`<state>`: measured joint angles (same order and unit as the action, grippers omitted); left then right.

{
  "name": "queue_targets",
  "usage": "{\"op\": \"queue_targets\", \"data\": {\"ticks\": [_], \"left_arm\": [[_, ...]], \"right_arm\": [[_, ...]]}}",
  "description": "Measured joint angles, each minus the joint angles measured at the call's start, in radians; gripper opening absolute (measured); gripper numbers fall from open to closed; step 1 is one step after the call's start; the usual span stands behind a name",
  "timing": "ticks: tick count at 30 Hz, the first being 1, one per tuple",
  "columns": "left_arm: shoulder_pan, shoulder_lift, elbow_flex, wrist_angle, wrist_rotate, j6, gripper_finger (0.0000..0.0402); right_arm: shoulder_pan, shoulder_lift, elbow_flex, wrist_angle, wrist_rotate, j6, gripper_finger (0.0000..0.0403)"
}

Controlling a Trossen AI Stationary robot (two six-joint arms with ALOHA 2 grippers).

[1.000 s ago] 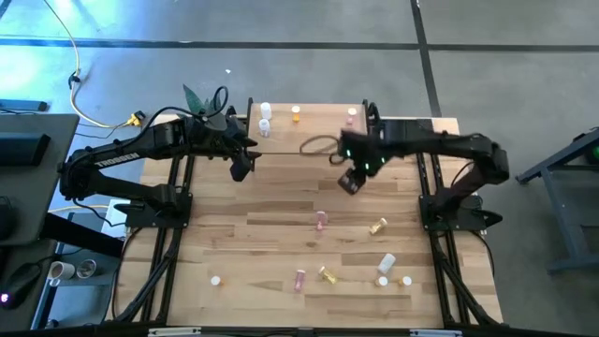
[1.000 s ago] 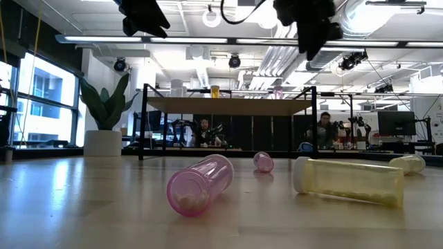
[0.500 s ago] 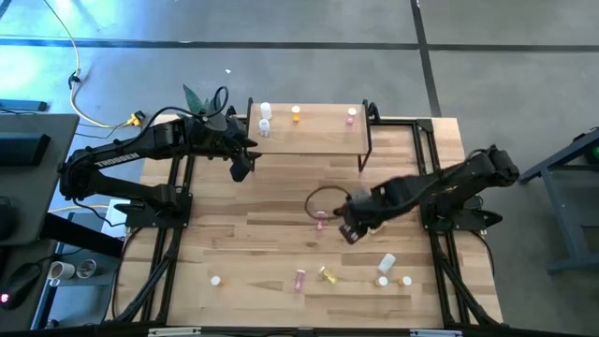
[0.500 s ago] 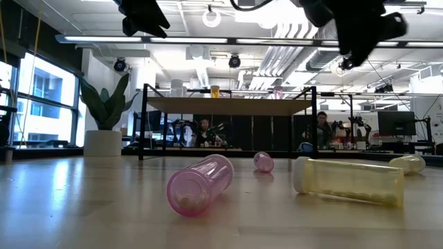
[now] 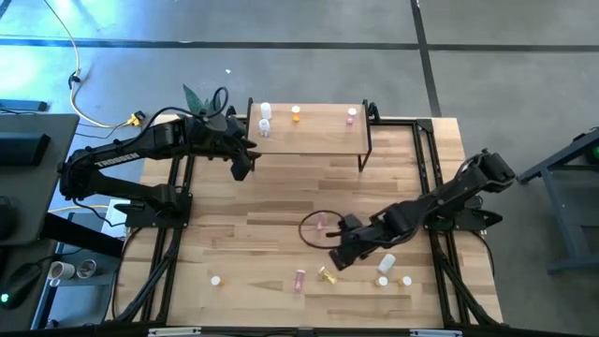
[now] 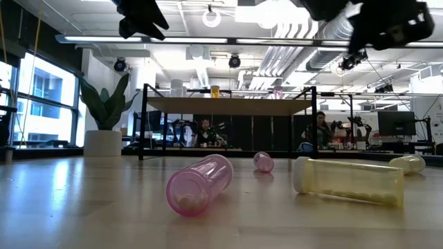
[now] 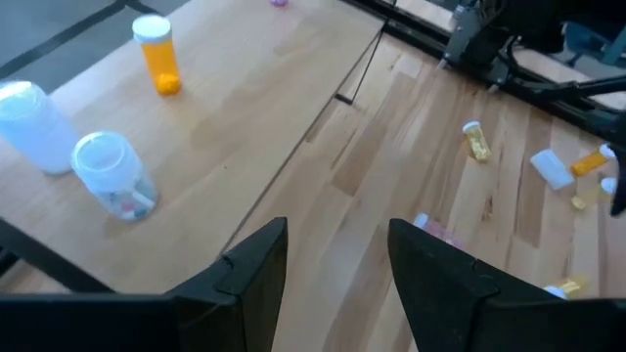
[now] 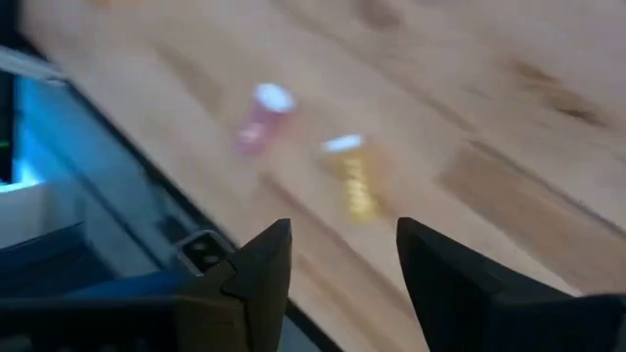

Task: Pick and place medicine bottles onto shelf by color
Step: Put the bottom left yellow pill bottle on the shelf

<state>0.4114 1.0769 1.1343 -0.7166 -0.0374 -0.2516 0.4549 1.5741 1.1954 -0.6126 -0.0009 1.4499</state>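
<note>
The shelf (image 5: 314, 136) stands at the table's far edge with two white bottles (image 5: 266, 119), an orange one (image 5: 296, 113) and a pink one (image 5: 351, 115) upright on it. On the table lie pink bottles (image 5: 321, 222) (image 5: 299, 279), a yellow bottle (image 5: 328, 274) and white ones (image 5: 387, 264) (image 5: 215, 280). My right gripper (image 5: 338, 256) hangs open above the table near the front, just beyond the yellow bottle (image 8: 354, 182) and a pink bottle (image 8: 260, 123). My left gripper (image 5: 241, 167) hovers open beside the shelf's left end, nothing between its fingers (image 7: 250, 264).
Two more small bottles (image 5: 382, 281) (image 5: 406, 280) lie near the front right. A potted plant (image 5: 195, 96) stands beyond the shelf's left corner. Black frame rails (image 5: 173, 215) run along both table sides. Bare wood lies at the table's middle left.
My right gripper has swung from beside the shelf's right end toward the table's near edge and a little leftward, sinking and rolling its wrist as it went. It now hangs over the bottles near the front. The bottles have not moved.
</note>
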Motion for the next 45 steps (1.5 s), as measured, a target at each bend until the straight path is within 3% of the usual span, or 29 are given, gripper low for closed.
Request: {"op": "queue_targets", "data": {"ticks": [9, 14, 20, 45], "left_arm": [[0.0, 0.0, 0.0, -0.053, 0.0, 0.0, 0.0168], [0.0, 0.0, 0.0, -0.053, 0.0, 0.0, 0.0168], [0.0, 0.0, 0.0, -0.052, 0.0, 0.0, 0.0168], [0.0, 0.0, 0.0, -0.053, 0.0, 0.079, 0.0168]], "right_arm": [[0.004, 0.092, 0.014, 0.193, -0.048, -0.008, 0.0163], [0.007, 0.138, 0.126, 0.158, -0.041, -0.049, 0.0152], [0.006, 0.208, 0.226, -0.028, 0.004, -0.144, 0.0145], [0.052, 0.371, 0.23, -0.124, -0.037, -0.036, 0.019]]}}
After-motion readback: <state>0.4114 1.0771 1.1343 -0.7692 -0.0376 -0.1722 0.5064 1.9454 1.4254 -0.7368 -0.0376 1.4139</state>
